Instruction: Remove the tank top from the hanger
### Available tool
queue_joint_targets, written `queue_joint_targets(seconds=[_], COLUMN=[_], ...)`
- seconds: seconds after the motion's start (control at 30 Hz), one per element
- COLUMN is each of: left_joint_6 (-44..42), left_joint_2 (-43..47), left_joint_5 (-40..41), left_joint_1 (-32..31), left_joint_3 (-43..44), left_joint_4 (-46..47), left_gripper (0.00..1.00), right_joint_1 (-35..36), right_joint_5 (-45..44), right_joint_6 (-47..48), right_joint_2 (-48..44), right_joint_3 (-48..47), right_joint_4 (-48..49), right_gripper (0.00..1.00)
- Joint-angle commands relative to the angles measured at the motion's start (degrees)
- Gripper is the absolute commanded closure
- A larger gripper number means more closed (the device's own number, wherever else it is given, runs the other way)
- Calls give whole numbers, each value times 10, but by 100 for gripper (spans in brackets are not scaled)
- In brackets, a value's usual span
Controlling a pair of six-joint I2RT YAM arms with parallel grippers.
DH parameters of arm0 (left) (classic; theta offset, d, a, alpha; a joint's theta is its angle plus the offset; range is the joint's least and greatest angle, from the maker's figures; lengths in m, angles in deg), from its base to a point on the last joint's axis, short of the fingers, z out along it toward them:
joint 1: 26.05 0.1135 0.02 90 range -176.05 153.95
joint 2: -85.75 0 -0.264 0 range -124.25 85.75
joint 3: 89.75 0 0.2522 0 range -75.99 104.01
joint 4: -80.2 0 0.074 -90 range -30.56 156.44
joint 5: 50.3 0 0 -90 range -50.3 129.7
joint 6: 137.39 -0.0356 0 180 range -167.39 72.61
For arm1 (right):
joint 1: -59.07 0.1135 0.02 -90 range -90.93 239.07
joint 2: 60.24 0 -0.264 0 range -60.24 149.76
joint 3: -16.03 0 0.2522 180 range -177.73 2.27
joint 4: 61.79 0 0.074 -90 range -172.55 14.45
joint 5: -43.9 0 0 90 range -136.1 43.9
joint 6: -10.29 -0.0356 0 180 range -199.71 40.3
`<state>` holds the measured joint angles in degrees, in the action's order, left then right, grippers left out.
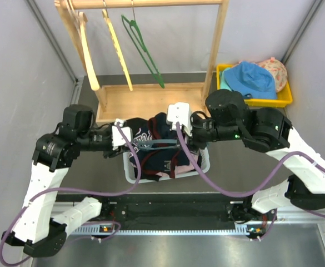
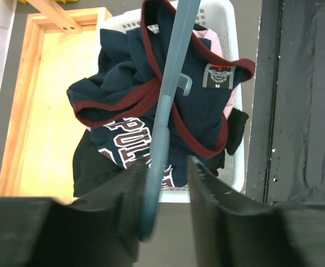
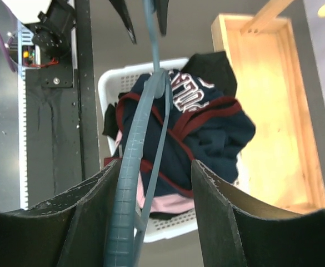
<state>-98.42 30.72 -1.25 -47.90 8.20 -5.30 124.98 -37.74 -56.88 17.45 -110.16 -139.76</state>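
We count two arms and one grey-blue hanger point(image 2: 168, 94), which spans the gap between them above one white basket point(image 2: 229, 16) on the worktop point(image 1: 229, 178).

The left pincer point(image 2: 166, 167) is released. One end of the hanger lies between its fingers, against one finger, with a visible gap to the other.

The right pincer point(image 3: 156, 167) straddles the other end of the hanger. We cannot tell whether it is clamped.

The one navy tank top point(image 2: 134, 94), trimmed in maroon, is off the hanger. Its straps lie loose below the bar and its body is bunched in the basket, on top of a black garment point(image 2: 90, 167) and a pink one point(image 2: 229, 103).

Behind stands one wooden rack point(image 1: 151, 94) carrying three hangers:
- one cream point(image 1: 90, 55)
- one yellow point(image 1: 119, 53)
- one green point(image 1: 145, 53)

One yellow bin point(image 1: 284, 100) holds two hats, one blue point(image 1: 251, 78) and one floral point(image 1: 276, 69).
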Motion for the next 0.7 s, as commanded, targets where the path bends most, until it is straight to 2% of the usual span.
queue_joint_targets(seconds=[0.0, 0.03, 0.13, 0.17, 0.2, 0.23, 0.37, 0.67], left_joint_6=[30, 30, 30, 31, 31, 34, 41, 42], left_joint_2=[7, 10, 12, 12, 12, 15, 16, 16], left_joint_5=[-22, -24, -20, -19, -19, -18, -19, -13], left_joint_1=[0, -1, 0, 0, 0, -1, 0, 3], left_joint_3=[21, 21, 21, 21, 21, 20, 18, 14], left_joint_4=[28, 30, 35, 35, 37, 42, 49, 50], left_gripper=[55, 46, 40, 28, 4, 1, 1, 1], right_joint_1=[5, 5, 5, 5, 5, 5, 5, 5], right_joint_5=[-54, -55, -65, -82, -93, -105, -148, -136], right_joint_6=[-43, -49, -73, -92, -101, -115, -154, -199], right_joint_2=[-10, -18, -54, -61, -67, -89, -105, -185], right_joint_3=[16, 25, 50, 54, 55, 63, 63, 84], right_joint_4=[-19, -15, 18, 24, 28, 27, 18, 43], right_gripper=[100, 100, 100, 100, 100, 100, 100, 100])
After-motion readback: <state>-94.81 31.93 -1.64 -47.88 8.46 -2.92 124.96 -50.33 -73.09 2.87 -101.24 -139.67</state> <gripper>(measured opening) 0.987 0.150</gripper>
